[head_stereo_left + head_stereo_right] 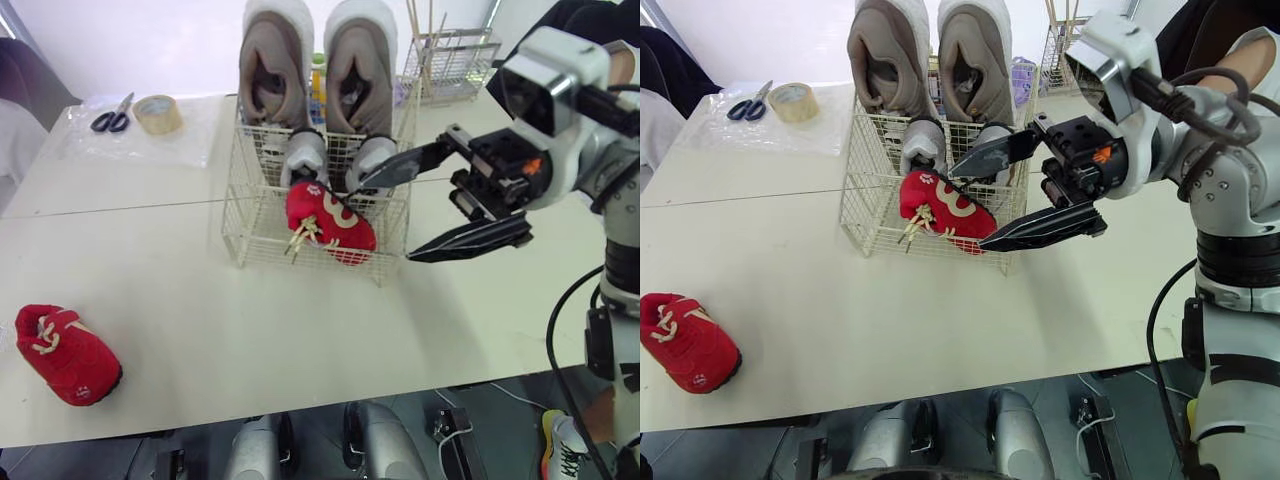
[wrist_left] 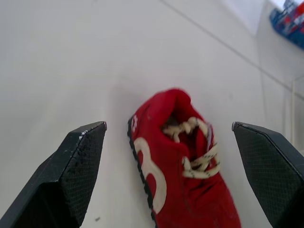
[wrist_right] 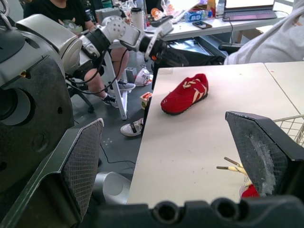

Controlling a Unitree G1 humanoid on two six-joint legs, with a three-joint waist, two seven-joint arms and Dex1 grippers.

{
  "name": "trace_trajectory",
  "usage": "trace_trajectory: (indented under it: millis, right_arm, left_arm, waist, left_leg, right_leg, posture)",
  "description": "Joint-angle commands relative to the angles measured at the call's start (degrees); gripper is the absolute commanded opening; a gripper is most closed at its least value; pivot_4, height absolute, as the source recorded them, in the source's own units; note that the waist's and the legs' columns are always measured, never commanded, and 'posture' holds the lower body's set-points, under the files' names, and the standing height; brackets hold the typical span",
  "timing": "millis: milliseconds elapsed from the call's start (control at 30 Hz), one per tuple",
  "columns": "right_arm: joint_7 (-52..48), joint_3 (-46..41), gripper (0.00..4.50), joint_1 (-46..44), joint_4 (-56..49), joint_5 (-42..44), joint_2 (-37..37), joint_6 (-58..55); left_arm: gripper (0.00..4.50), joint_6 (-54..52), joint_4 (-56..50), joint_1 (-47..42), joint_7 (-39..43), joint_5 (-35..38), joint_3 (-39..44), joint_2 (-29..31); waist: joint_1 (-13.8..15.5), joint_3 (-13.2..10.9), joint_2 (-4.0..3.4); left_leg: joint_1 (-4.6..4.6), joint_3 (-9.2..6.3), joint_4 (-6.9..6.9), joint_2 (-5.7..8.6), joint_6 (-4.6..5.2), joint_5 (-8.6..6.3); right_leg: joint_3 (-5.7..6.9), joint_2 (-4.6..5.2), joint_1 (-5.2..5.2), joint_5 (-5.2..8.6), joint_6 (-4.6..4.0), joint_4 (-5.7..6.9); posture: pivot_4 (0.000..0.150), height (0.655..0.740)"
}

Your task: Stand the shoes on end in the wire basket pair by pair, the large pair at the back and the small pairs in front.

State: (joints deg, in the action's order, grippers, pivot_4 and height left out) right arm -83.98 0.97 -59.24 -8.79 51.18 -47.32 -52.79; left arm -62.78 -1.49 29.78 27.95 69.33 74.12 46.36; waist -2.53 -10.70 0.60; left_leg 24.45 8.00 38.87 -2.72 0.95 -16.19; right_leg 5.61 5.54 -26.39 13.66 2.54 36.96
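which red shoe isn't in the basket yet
The red shoe lying on the table at the robot's near left, well apart from the wire basket. The other red shoe is inside the basket's front, before the small grey pair.

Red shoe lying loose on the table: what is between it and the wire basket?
Nothing stands there. In the left eye view, the tabletop between the loose red shoe and the wire basket is bare.

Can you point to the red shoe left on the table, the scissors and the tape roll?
red shoe (image 1: 70, 358): left eye view, on its red upper.
scissors (image 1: 119, 112): left eye view, near the pivot.
tape roll (image 1: 160, 123): left eye view, on its outer band.
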Motion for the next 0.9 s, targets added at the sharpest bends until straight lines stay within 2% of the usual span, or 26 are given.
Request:
trace_trajectory:
  millis: [33, 200, 433, 533, 600, 667, 867, 900]
  right_arm:
    - [0.6, -2.9, 4.5, 1.0, -2.2, 1.7, -0.9, 0.0]
    - [1.6, -2.8, 4.5, 1.3, -2.9, 2.0, -0.9, -0.2]
    - [2.4, -2.6, 4.5, 1.4, -3.5, 2.1, -1.3, -0.2]
    - [2.6, -2.9, 4.5, 1.8, -4.1, 2.5, -1.8, -0.4]
    - [3.2, -3.2, 4.5, 2.0, -4.6, 2.7, -2.1, -0.6]
    - [3.8, -3.5, 4.5, 2.3, -5.1, 2.9, -2.2, -0.7]
    - [4.9, -3.9, 4.5, 3.0, -5.8, 2.9, -2.4, -0.4]
    - [4.9, -3.9, 4.5, 3.1, -5.7, 2.7, -2.3, -0.2]
  left_arm:
    - [4.42, -0.3, 1.1, 1.7, 0.6, -2.6, -0.9, 1.5]
    - [4.42, -0.2, 1.0, -2.0, 0.1, -4.4, -6.7, 1.7]
    - [4.42, 1.9, 6.8, -10.6, -0.3, -13.0, -18.6, 3.7]
    - [4.42, 1.6, 8.7, -13.8, 0.5, -14.2, -20.4, 4.7]
    - [3.92, 1.4, 8.8, -15.2, 1.4, -15.1, -21.2, 5.5]
    - [3.15, 1.3, 8.7, -15.9, 2.0, -15.7, -21.5, 5.9]
    - [0.24, 0.1, 8.9, -16.1, 2.3, -15.6, -16.4, 6.0]
    - [0.24, 0.0, 8.9, -16.2, 2.2, -15.1, -14.8, 6.0]
  waist:
    - [0.0, 0.0, -0.01]
    - [0.2, 0.0, 0.0]
    - [0.1, 0.0, 0.01]
    - [0.1, 0.0, 0.0]
    - [0.1, 0.0, 0.0]
    - [0.1, 0.0, 0.0]
    - [0.0, 0.0, 0.0]
    - [0.0, 0.0, 0.01]
  left_leg:
    - [0.0, 0.0, -0.02, 0.0, 0.0, 0.0]
    - [0.0, 0.01, -0.02, 0.01, -0.01, 0.01]
    - [0.01, 0.02, -0.05, 0.02, -0.01, 0.01]
    - [0.01, 0.02, -0.05, 0.01, -0.02, 0.02]
    - [0.01, 0.02, -0.05, 0.01, -0.02, 0.02]
    - [0.01, 0.02, -0.05, 0.01, -0.02, 0.02]
    - [0.01, 0.02, -0.06, 0.01, -0.02, 0.02]
    - [0.01, 0.02, -0.06, 0.01, -0.02, 0.02]
  right_leg:
    - [0.0, 0.0, 0.0, 0.0, 0.0, 0.0]
    - [0.03, 0.02, 0.0, 0.0, 0.0, 0.01]
    - [0.06, 0.04, 0.0, -0.01, 0.0, 0.01]
    - [0.08, 0.04, -0.01, -0.02, 0.0, 0.04]
    - [0.08, 0.05, 0.0, -0.02, 0.0, 0.04]
    - [0.08, 0.06, 0.0, -0.02, 0.0, 0.03]
    - [0.08, 0.06, -0.01, -0.02, 0.0, 0.02]
    - [0.08, 0.06, -0.01, -0.02, 0.0, 0.02]
  posture:
    - [0.15, 0.74]
    - [0.15, 0.74]
    - [0.15, 0.74]
    - [0.15, 0.74]
    - [0.15, 0.74]
    - [0.15, 0.74]
    - [0.15, 0.74]
    - [0.15, 0.74]
